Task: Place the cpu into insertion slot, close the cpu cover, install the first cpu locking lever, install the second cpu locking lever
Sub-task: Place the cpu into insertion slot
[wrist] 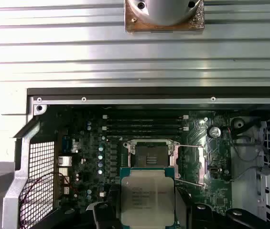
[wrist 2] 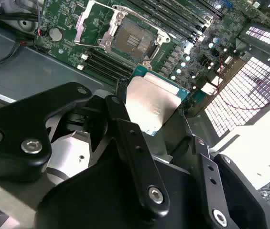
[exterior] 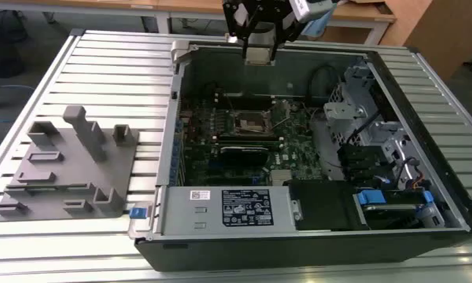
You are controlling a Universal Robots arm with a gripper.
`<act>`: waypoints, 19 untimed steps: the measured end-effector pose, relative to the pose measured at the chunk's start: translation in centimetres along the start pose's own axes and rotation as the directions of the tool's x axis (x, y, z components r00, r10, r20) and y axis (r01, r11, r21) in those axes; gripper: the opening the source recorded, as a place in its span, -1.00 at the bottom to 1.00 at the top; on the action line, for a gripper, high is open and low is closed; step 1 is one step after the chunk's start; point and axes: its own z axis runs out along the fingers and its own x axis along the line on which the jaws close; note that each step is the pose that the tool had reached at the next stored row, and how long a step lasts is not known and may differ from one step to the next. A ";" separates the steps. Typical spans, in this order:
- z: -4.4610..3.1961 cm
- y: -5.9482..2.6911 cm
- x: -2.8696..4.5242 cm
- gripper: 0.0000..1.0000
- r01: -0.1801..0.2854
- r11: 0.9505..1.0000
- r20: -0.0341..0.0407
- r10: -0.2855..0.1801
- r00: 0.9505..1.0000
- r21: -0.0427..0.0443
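Observation:
My gripper [exterior: 257, 52] hangs high over the far wall of the open computer case, shut on the cpu [exterior: 257, 56]. The chip's dull silver top shows between the black fingers [wrist 2: 125, 131] in both wrist views, at cpu [wrist 2: 154, 102] and cpu [wrist: 147, 198]. Below it on the green board the insertion slot [exterior: 252, 122] lies uncovered, with its dark square centre bare, at slot [wrist 2: 134, 39] and slot [wrist: 150, 155]. The silvery cpu cover [wrist 2: 80, 29] stands lifted at one side of the socket. The chip is well above the socket and apart from it.
A black card [exterior: 244, 154] and long memory slots [wrist: 144, 125] flank the socket. A labelled power supply [exterior: 236, 206] is at the case's near side, and a drive cage [exterior: 362, 115] on the exterior view's right. A grey parts fixture [exterior: 71, 165] sits on the slatted table [exterior: 118, 65].

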 end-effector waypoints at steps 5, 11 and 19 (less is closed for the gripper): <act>0.01 0.00 0.00 0.08 0.000 1.000 0.000 0.000 1.000 0.000; 0.14 -0.01 0.00 0.08 0.000 1.000 0.000 0.000 1.000 0.000; 0.20 -0.01 0.00 0.08 0.000 1.000 0.000 0.000 1.000 0.000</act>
